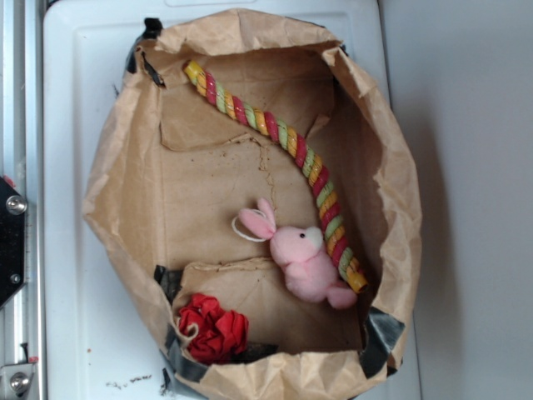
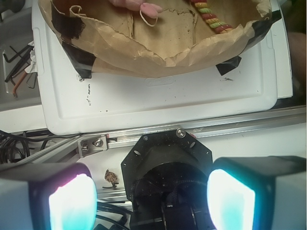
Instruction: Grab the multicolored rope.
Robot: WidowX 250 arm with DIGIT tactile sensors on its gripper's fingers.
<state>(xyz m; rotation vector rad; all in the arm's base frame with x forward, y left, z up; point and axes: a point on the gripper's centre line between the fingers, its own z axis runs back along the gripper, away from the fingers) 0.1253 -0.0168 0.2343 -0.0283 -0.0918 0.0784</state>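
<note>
- The gripper (image 2: 152, 201) shows only in the wrist view, where its two glowing pads (image 2: 72, 203) sit at the bottom corners, wide apart with nothing between them: it is spread open and empty.
- Only a short end of the multicolored rope (image 2: 212, 17) reaches into the wrist view, far ahead of the pads and a little right of centre; the rest is cut off by the top edge.
- In the exterior view the multicolored rope (image 1: 287, 143) lies whole inside the paper bag (image 1: 125, 192), curving from one far corner down along one side wall to a near corner.
- The pink bunny (image 1: 304, 260) lies against the rope's lower end, seeming to touch it; in the wrist view only its ear (image 2: 149, 8) and a white loop (image 2: 147, 18) show.
- The red rose (image 1: 212, 329) sits in another corner of the bag, well apart from the rope; the wrist view does not show it clearly.
- Between the pads and the bag stand a dark round mount (image 2: 165, 160), a metal rail (image 2: 144, 136) and the white tray (image 2: 158, 100) that carries the bag.
- The bag's crumpled rim (image 2: 158, 57) rises ahead of the gripper, held with black tape (image 2: 76, 60) at its corners.
- Loose wires and tools (image 2: 17, 62) lie off the tray, ahead and to the left.
- The bag floor is open beside the rope's middle stretch, away from the wall.
</note>
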